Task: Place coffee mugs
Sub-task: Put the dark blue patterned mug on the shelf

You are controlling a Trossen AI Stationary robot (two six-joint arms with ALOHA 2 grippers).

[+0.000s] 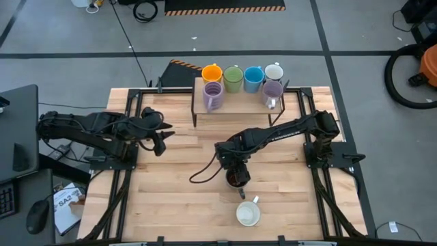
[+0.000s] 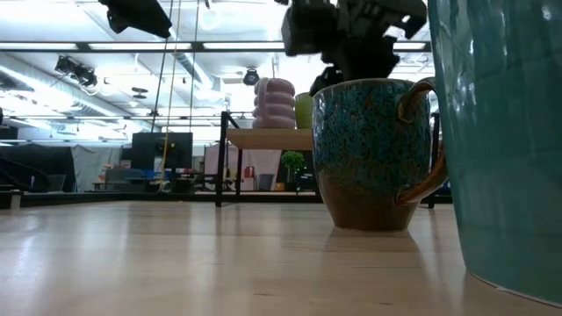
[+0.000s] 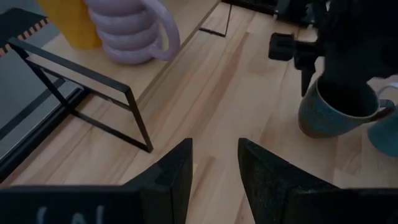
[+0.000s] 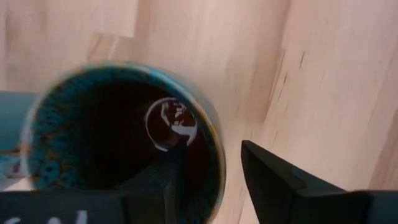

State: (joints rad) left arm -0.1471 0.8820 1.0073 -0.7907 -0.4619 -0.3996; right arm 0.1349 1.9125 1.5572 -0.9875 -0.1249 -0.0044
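A dark brown mug with blue speckles [image 1: 235,179] [image 2: 373,154] stands upright on the table near its middle. My right gripper [image 1: 235,175] [image 4: 211,148] hangs over it, open and pointing down, one finger inside the mug and one outside its wall [image 4: 214,168]. A mug with a cream inside and a teal outside [image 1: 248,214] [image 2: 509,140] stands nearer the near edge. Orange [image 1: 212,73], green [image 1: 233,78], blue [image 1: 253,78], white [image 1: 274,72] and two lilac mugs [image 1: 213,96] [image 1: 272,92] stand on a raised shelf [image 1: 239,104]. My left gripper [image 1: 162,140] [image 3: 214,146] is open above the table's left side.
The shelf has thin black metal legs [image 3: 134,118] and stands at the table's far edge. A black cable [image 1: 201,176] loops in the air left of the dark mug. Bare wood lies between the arms and along the near edge.
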